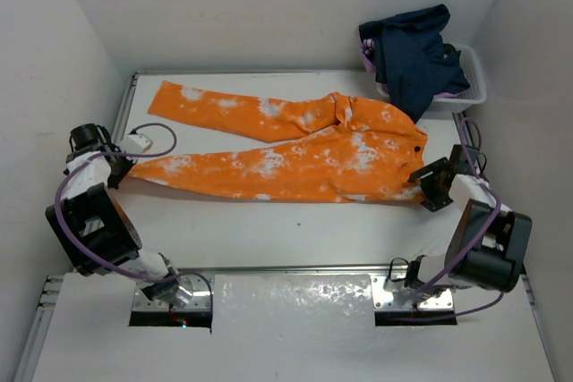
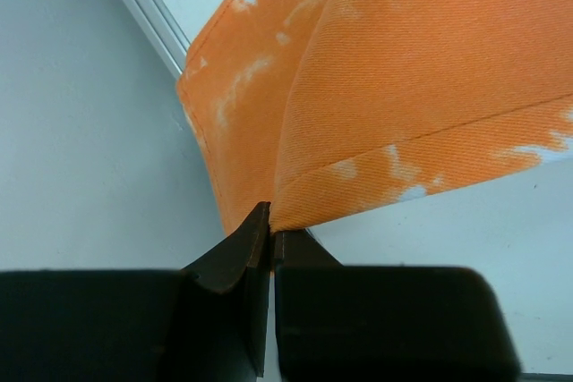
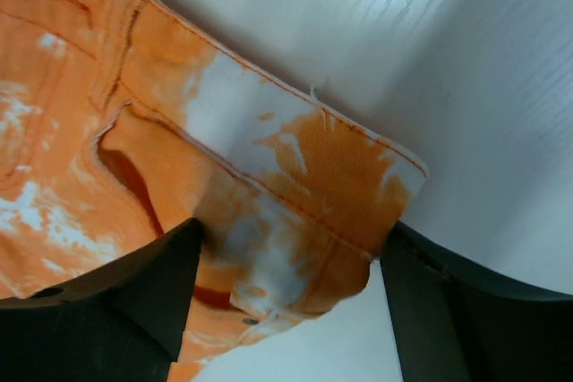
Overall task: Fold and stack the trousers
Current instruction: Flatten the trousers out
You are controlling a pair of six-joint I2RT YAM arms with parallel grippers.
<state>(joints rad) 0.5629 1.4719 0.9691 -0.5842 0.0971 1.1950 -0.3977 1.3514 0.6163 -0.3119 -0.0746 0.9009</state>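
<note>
White table (image 1: pixel 295 230): long orange white-splotched cloth trousers (image 1: pixel 295 145) spread flat, unfolded. Left gripper (image 2: pixel 271 228) clamped on leg hem; right gripper (image 3: pixel 291 234) agape astride waistband corner. Folding, stacking outstanding.

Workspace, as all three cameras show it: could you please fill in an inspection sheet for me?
Surface: white table, no spills seen.
Job's things: trousers spread flat, waist to the right, not yet folded.
Clutter: basket at the far right corner, dark clothes heaped in it.
Grippers: left gripper shut on a leg hem; right gripper open, jaws astride the waistband corner.
Cables: purple cables run along both arms; one loops beside the left gripper.
Surroundings: white walls; nothing else seen.
</note>
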